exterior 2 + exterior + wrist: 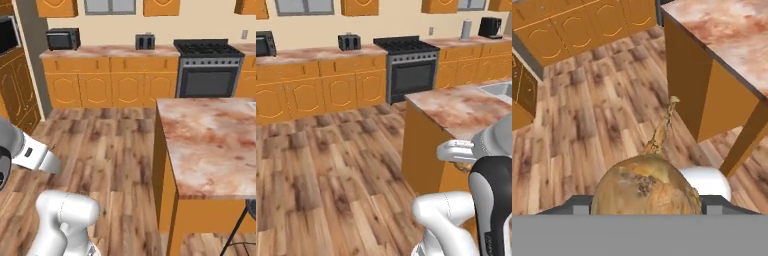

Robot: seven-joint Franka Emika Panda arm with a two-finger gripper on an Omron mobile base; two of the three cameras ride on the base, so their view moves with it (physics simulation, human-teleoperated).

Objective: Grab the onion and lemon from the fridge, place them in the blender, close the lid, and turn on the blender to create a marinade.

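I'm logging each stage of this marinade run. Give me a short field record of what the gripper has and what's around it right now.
gripper: shut on the onion
onion: tan-brown bulb between the jaws, thin stem pointing away from the hand
below the onion: wooden floor
nearby: island counter with marble-patterned top
far wall: stove, toaster, orange cabinets

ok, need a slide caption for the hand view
End effector gripping the onion, stem pointing ahead, over wood floor beside the marble-topped island.

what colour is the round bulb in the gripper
Tan-brown round onion with darker mottling and a thin stem; the hand view shows it best.
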